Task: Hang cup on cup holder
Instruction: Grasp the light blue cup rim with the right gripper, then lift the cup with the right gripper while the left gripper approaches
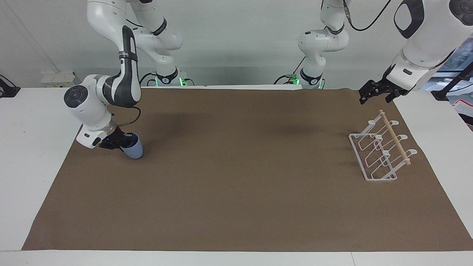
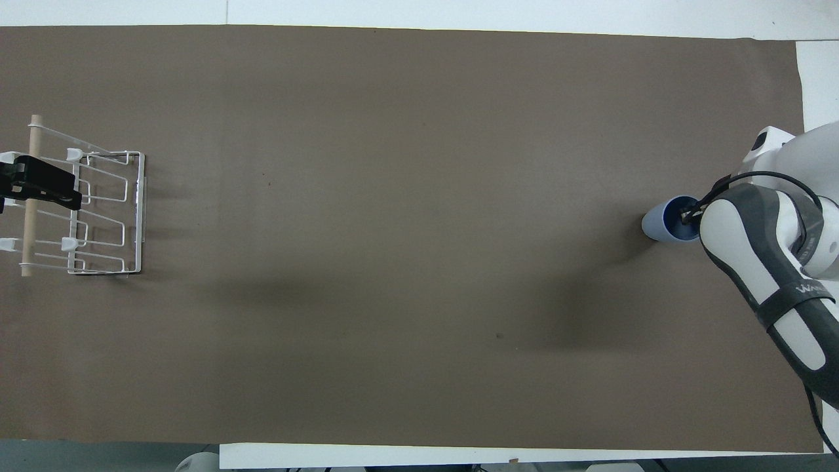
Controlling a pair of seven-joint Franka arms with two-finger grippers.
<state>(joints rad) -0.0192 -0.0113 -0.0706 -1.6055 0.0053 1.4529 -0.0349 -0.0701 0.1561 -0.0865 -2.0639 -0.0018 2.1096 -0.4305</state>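
The cup stood upright at the right arm's end of the brown mat, its mouth up toward the right gripper. Whether its base touched the mat or hung just clear could not be told. The right gripper reached into the mouth, with a finger inside and the rim caught in its grip, fingers drawn nearly together on the thin wall. In the overhead view the arm's forearm covered part of the rim, so only the cup's base end and a slice of its dark inside showed.

The cup holder stood well apart from the cup, at the left arm's end of the mat, its wooden dowel running across the top of the white wire prongs. Bare mat lay between cup and holder.

The left gripper waited over the mat's edge beside the holder's dowel end; in the overhead view it overlapped the dowel. Its fingers stood fully open.
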